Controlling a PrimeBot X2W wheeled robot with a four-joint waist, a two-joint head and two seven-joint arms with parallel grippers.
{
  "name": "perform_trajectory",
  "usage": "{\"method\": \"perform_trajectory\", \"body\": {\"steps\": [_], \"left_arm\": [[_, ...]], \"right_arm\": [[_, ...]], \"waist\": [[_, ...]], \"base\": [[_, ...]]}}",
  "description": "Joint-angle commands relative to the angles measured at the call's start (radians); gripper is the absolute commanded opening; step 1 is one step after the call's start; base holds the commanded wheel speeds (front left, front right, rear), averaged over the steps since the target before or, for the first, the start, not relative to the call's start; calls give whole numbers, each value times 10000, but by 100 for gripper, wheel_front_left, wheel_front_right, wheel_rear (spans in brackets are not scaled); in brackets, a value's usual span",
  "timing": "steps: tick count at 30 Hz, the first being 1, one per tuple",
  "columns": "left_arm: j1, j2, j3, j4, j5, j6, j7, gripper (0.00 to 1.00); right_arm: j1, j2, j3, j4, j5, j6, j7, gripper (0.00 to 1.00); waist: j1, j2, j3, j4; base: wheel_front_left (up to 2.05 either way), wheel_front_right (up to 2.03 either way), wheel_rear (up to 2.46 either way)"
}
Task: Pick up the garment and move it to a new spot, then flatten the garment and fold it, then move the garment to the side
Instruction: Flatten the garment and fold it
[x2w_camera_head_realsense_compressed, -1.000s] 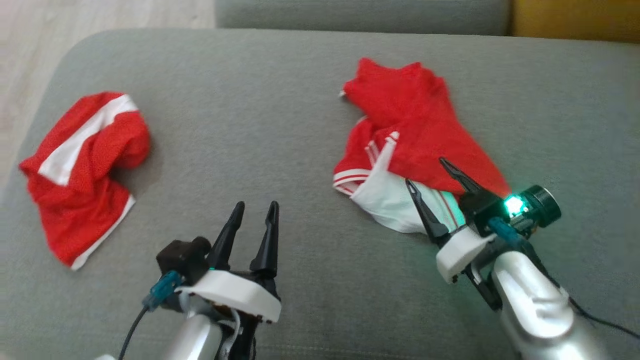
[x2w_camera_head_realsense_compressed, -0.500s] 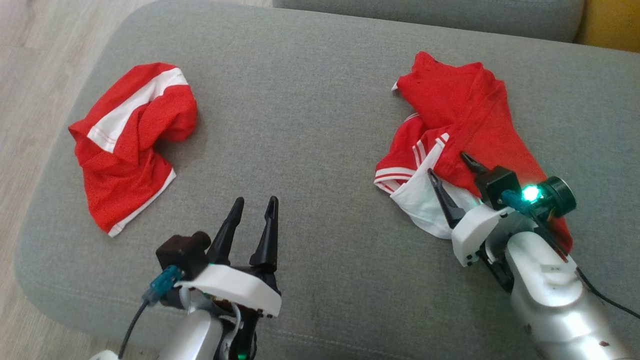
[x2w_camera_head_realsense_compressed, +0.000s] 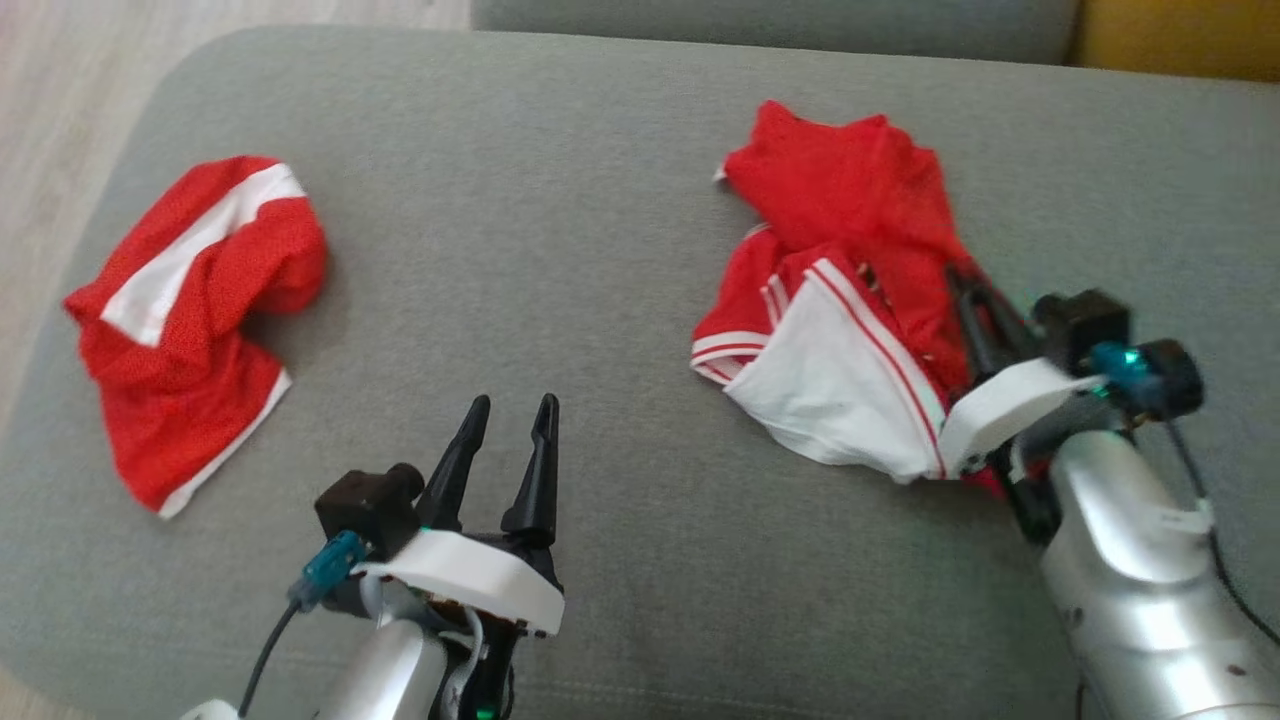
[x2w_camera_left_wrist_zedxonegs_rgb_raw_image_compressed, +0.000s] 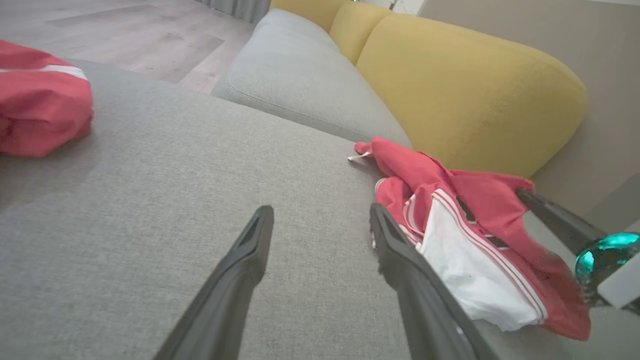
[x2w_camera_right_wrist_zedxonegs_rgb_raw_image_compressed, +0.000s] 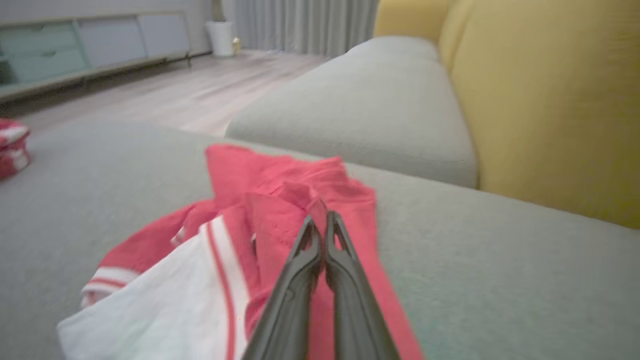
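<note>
Your right gripper – fingers pressed together, pinching red fold of garment, which lies bunched on right half of grey cushion. Your left gripper – fingers spread wide, above cushion middle. Second red-and-white garment crumpled far left, well apart.

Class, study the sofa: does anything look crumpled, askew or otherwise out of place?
Nothing is spilled or damaged. Both red-and-white garments lie crumpled, not flat, on the sofa seat: the left garment in a heap, the right garment bunched where the right gripper pinches it.
</note>
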Motion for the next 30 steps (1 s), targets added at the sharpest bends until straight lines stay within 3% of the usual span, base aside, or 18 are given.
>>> {"method": "perform_trajectory", "body": {"steps": [1,15,22,30], "left_arm": [[-514,33,283,-277,108,-58,-51,100],[-1600,33,-593,675,370,-506,-51,100],[-2083,39,-935,2000,883,-614,-51,100],[-2732,179,-1147,3153,1882,-588,-51,100]], "right_arm": [[-181,124,-138,-531,150,40,-144,0],[1315,547,-3533,-3022,-320,40,567,0],[1631,777,-3510,-3215,-163,40,798,0],[1536,799,-3057,-3099,300,40,761,0]], "waist": [[-1,0,-52,-352],[-1,0,417,-2172],[-1,0,568,-2704],[-1,0,679,-2861]], "base": [[0,0,0],[0,0,0],[0,0,0],[0,0,0]]}}
